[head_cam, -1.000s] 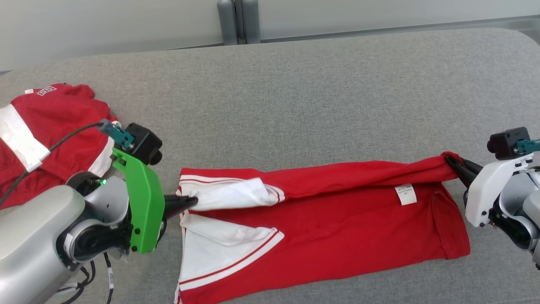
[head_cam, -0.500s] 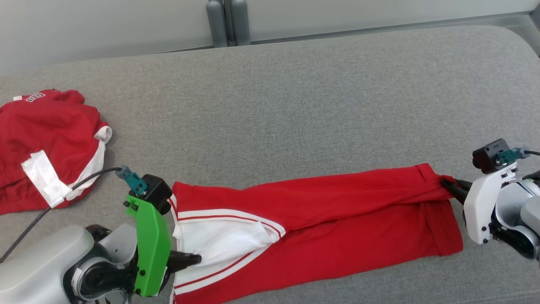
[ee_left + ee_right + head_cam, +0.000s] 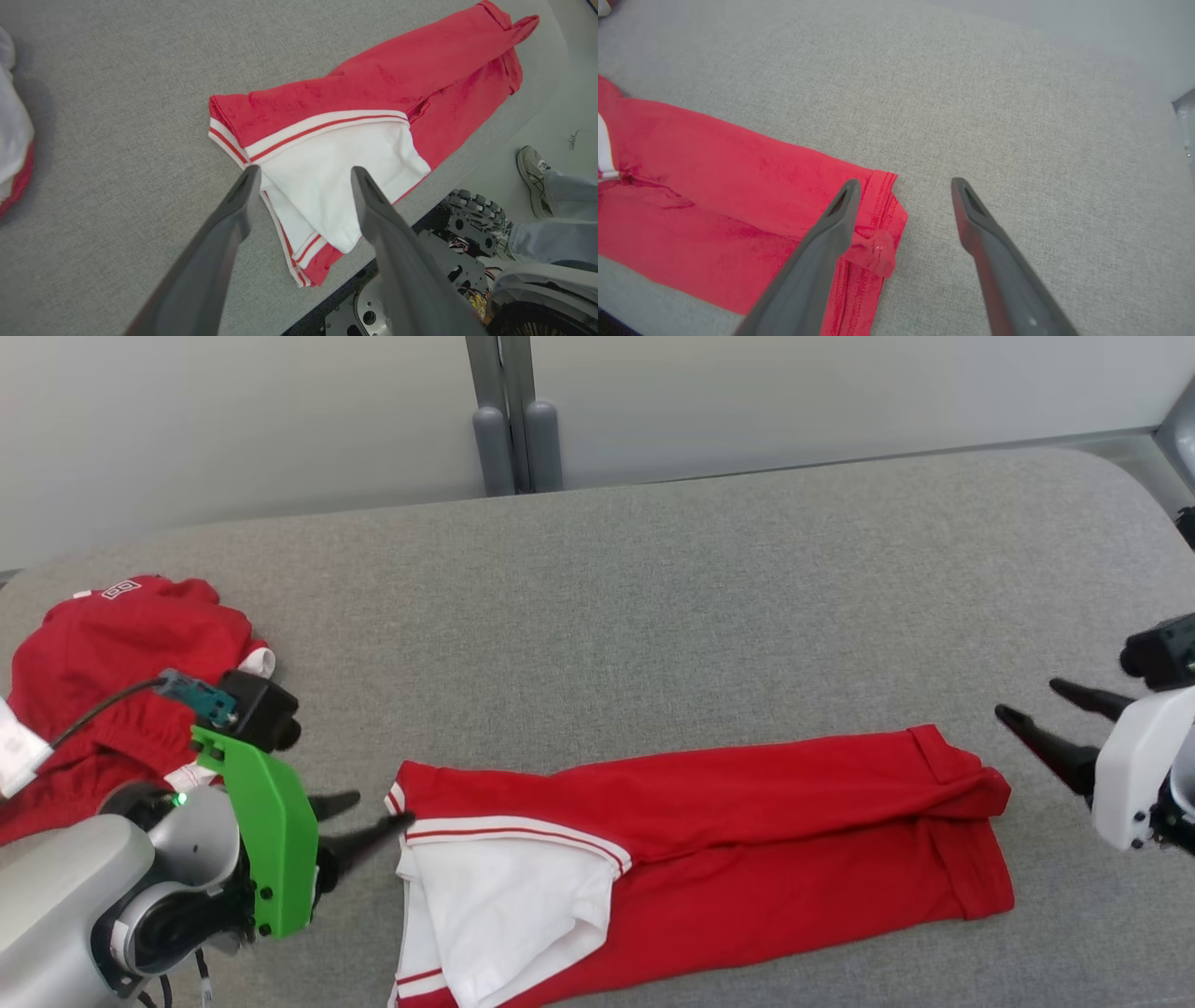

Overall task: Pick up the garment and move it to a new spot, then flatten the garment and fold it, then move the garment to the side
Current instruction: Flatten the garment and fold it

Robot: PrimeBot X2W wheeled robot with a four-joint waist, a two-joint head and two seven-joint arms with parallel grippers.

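The garment [image 3: 747, 840] lies stretched left to right along the near part of the surface [image 3: 700, 616]. It is a long, narrow band of soft red knit, folded over itself lengthwise. At its left end a white panel is turned up, edged with red-and-white striped trim. At its right end there is a stitched hem, and one corner of it is bunched into a small lump. The left wrist view shows the near left corner of the garment lying close to the near edge of the surface.

The surface is padded, covered in a grey woven fabric, and has rounded far corners. A broad bare stretch of it lies beyond the garment, up to the far edge, where two grey posts [image 3: 513, 439] stand against a pale wall. On the far left a second red garment [image 3: 103, 653] sits in a crumpled heap with white patches, well apart from the first.

The left gripper [image 3: 378, 809] has its fingers spread apart and holds nothing. Its tips are just beside the striped left end, though contact cannot be told. The right gripper [image 3: 1027, 698] also has its fingers wide apart and empty, just right of the hem and clear of the cloth.

Past the near edge, the left wrist view shows the robot's wheeled base [image 3: 472, 219] and a person's shoe [image 3: 530, 172] on the floor.
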